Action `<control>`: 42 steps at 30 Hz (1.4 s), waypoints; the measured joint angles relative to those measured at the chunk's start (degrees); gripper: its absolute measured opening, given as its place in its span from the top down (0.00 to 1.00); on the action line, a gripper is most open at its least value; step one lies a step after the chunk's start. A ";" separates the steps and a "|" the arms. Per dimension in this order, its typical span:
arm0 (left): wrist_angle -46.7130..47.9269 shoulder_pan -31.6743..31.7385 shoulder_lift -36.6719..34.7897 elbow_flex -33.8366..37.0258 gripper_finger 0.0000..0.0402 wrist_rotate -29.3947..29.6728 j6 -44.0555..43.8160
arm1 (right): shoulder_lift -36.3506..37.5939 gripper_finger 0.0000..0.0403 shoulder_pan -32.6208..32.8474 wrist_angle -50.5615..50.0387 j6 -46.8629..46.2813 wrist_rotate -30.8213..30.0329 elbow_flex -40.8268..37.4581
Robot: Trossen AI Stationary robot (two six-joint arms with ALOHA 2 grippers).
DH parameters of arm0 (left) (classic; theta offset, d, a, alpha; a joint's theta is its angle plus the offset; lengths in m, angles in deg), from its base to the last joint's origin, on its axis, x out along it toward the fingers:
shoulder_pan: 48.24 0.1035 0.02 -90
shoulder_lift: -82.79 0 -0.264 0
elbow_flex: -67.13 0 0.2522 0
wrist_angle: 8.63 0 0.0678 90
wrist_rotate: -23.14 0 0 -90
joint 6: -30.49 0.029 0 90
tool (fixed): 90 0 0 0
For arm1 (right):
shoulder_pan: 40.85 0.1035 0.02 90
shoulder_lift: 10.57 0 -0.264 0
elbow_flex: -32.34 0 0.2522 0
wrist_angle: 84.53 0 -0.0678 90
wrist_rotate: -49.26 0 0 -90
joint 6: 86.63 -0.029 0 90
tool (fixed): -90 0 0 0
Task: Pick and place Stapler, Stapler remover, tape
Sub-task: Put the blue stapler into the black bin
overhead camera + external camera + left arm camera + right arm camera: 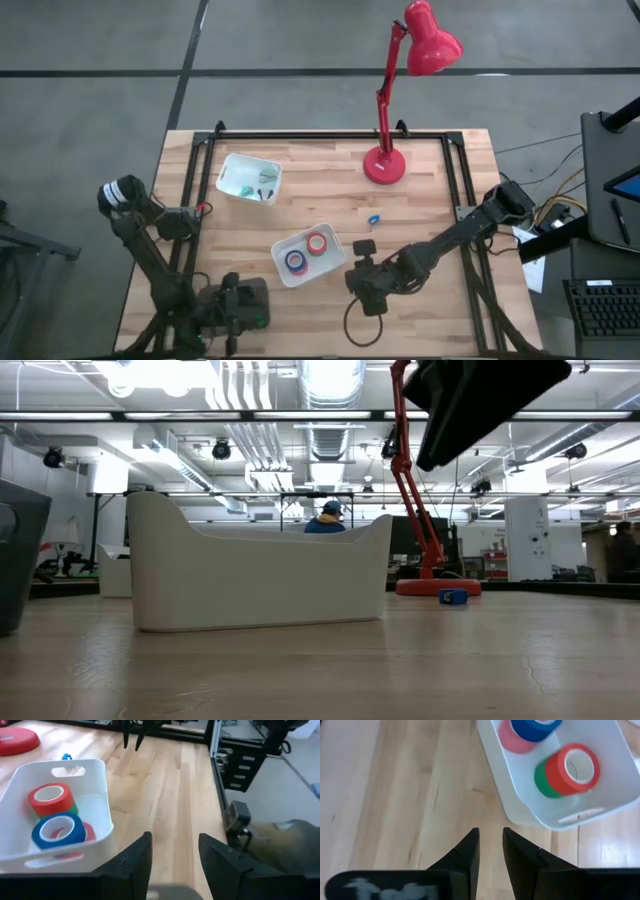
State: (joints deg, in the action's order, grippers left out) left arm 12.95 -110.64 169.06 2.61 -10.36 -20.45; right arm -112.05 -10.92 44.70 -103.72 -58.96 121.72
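Tape rolls [305, 253] are sitting in the white bin [331, 263]; both jaws are hanging empty, slightly parted, risking nudging the bin when reaching.

Two dark, jointed arms are being shown from above, the left arm [150, 255] being marked by a white band near its base and the right arm [450, 240] being trailed by a looping black cable. Each gripper is being seen as two matte black, wedge-shaped fingers [135, 865] [467, 855].
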 joint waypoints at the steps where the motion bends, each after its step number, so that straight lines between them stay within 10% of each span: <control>1: -1.23 1.16 0.02 0.10 0.59 -0.88 1.24 | 0.47 0.81 -0.24 0.12 -0.55 0.02 -0.76; 15: -21.62 13.17 0.04 0.42 0.59 -5.20 34.10 | 9.01 0.86 -5.98 0.67 0.60 0.11 -14.27; 42: -22.41 15.48 1.02 1.42 0.59 -10.89 34.53 | 11.35 0.47 -27.69 -0.38 16.75 0.86 -23.49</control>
State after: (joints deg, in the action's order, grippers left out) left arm -9.46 -95.16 170.08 4.03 -21.25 14.09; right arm -100.70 -38.61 44.32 -86.98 -58.10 98.23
